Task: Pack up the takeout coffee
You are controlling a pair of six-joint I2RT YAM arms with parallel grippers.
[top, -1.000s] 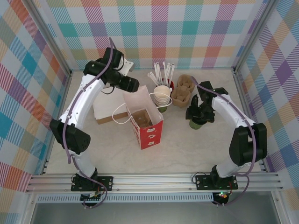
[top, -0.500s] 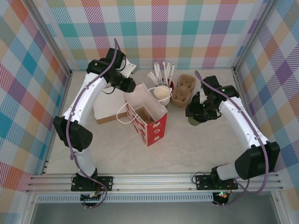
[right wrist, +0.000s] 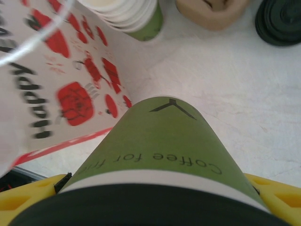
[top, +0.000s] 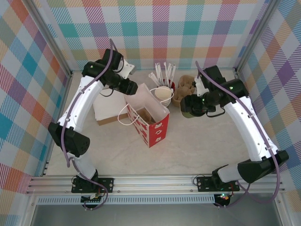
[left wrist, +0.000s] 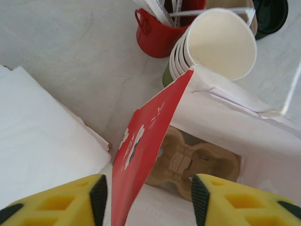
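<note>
Right arm (top: 247, 120) has lifted beside the red paper bag (top: 157, 129); left gripper (left wrist: 148, 197) straddles its wall, fingers apart, not pinching; right gripper (top: 195, 104) clasps the green coffee cup (right wrist: 162, 136) near the bag; I'd keep it upright, entering centred

The bag (top: 151, 123) stands open at mid-table, its mouth free from above. A cardboard tray (left wrist: 190, 162) lies on its floor. The left gripper (left wrist: 148, 200) straddles the bag's far wall with its fingers spread, taking up that corner. A stack of cups (top: 163, 94) sits right at the far rim, with the straw holder (left wrist: 157, 35) and black lids (right wrist: 281, 21) beyond. Bare table (top: 197, 146) lies between the bag and the right gripper (top: 194, 107), which is clamped on the coffee cup (right wrist: 162, 146), and along the near side. White paper (top: 104, 109) fills the left.
</note>
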